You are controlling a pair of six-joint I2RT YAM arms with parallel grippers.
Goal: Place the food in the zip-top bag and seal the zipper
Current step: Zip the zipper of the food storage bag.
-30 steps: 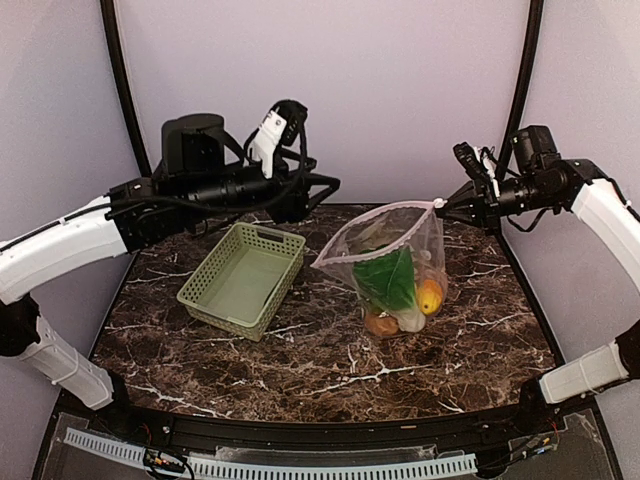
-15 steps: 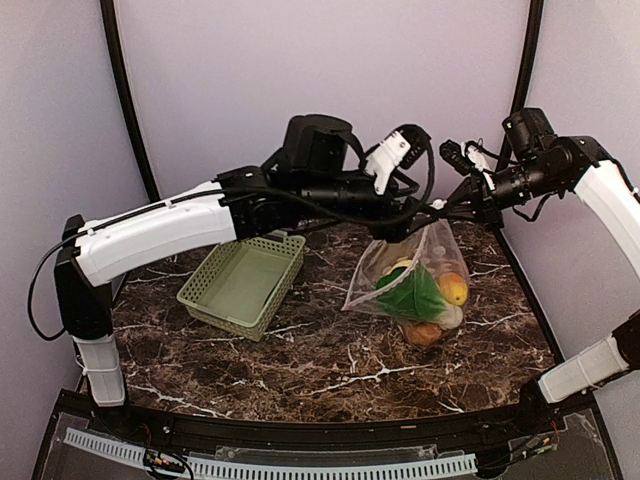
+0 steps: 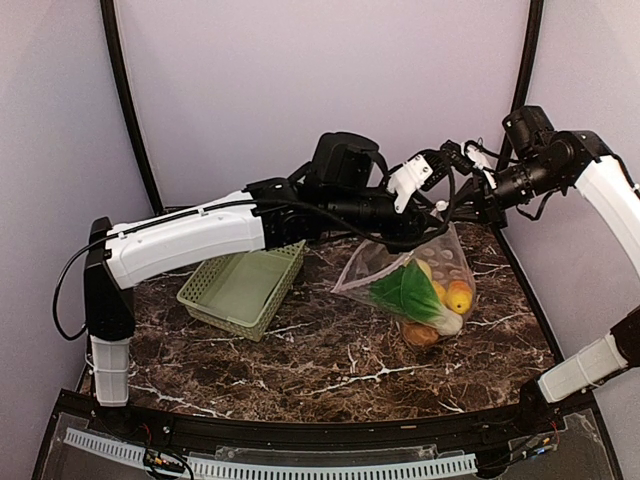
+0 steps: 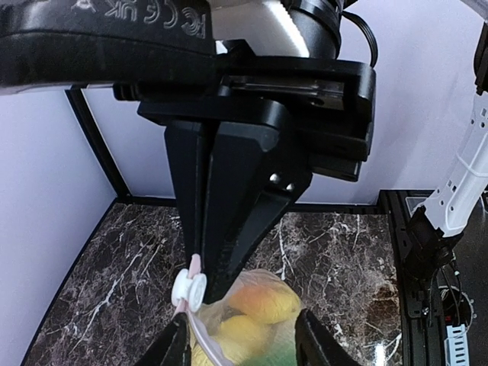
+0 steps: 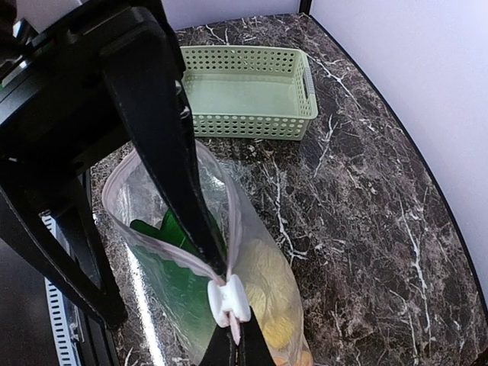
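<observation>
Left wrist, CE mark point(image 4: 183, 21), left jaws seemingly apart astride bag point(image 4: 259, 305), right jaws pinching zipper point(image 4: 188, 288).

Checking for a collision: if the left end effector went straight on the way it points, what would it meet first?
Probably the zip-top bag, sitting inside the left end effector; just beyond, the right end effector pinching the zipper. Depth is unclear.
</observation>
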